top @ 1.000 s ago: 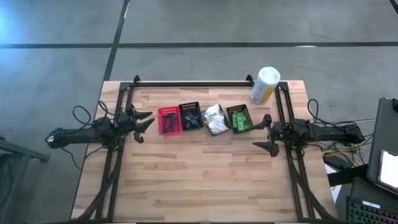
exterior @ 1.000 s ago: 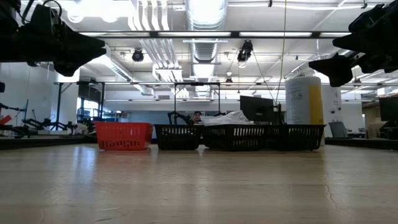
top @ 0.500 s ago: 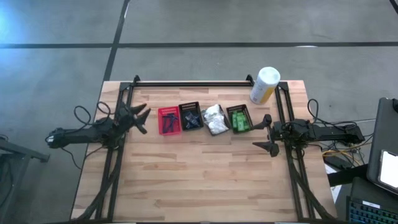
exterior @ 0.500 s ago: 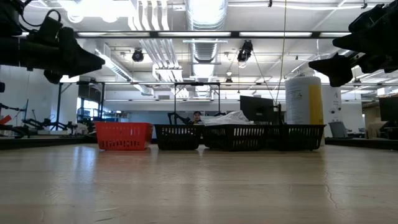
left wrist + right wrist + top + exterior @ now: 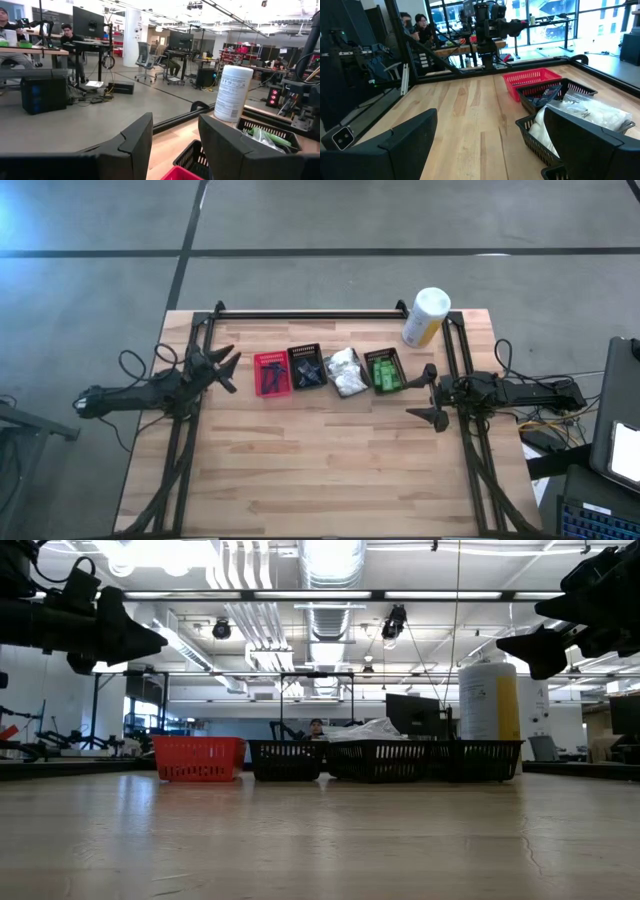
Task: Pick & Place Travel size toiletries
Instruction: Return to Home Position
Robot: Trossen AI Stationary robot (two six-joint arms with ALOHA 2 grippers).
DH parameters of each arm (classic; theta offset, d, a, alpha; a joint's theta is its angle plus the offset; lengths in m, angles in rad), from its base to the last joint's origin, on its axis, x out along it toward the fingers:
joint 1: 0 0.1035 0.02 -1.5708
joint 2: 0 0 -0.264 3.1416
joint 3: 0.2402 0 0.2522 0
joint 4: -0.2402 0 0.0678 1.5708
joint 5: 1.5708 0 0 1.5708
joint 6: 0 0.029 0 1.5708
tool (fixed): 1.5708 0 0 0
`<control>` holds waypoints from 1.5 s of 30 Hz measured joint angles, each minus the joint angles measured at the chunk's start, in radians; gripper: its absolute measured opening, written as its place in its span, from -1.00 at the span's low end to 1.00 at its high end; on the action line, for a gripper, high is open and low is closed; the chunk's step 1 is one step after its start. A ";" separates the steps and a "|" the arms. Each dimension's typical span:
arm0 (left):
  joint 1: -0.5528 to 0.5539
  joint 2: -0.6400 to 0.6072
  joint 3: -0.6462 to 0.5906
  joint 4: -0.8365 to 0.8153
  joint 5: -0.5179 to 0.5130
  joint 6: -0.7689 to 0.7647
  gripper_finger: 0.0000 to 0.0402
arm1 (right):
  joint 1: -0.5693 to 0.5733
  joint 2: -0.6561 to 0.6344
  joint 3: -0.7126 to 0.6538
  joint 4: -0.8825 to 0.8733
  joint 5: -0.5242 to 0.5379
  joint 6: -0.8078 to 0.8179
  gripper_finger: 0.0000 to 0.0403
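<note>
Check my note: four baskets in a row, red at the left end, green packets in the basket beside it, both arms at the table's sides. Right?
No. The high view shows the green packets in the right-end basket, farthest from the red basket. The rest holds: left gripper and right gripper are at the table's sides.

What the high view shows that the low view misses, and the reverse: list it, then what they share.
High view only: what lies in the black baskets: green packets, white bundles, dark pieces. Low view only: ceiling lights and a monitor beyond the table. Both: the red basket, the canister, and the left gripper and right gripper, open and raised at the table's sides.
</note>
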 joint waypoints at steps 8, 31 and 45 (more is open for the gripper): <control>0.000 -0.001 0.003 0.000 0.000 0.000 -0.18 | 0.000 0.000 0.000 0.000 0.000 0.000 0.81; 0.000 0.000 0.004 -0.001 -0.003 0.000 -0.18 | -0.104 -0.042 0.230 -0.579 -0.408 -0.499 0.62; 0.000 0.000 0.005 -0.001 -0.002 0.000 -0.18 | -0.145 -0.041 0.399 -0.889 -0.393 -1.016 0.40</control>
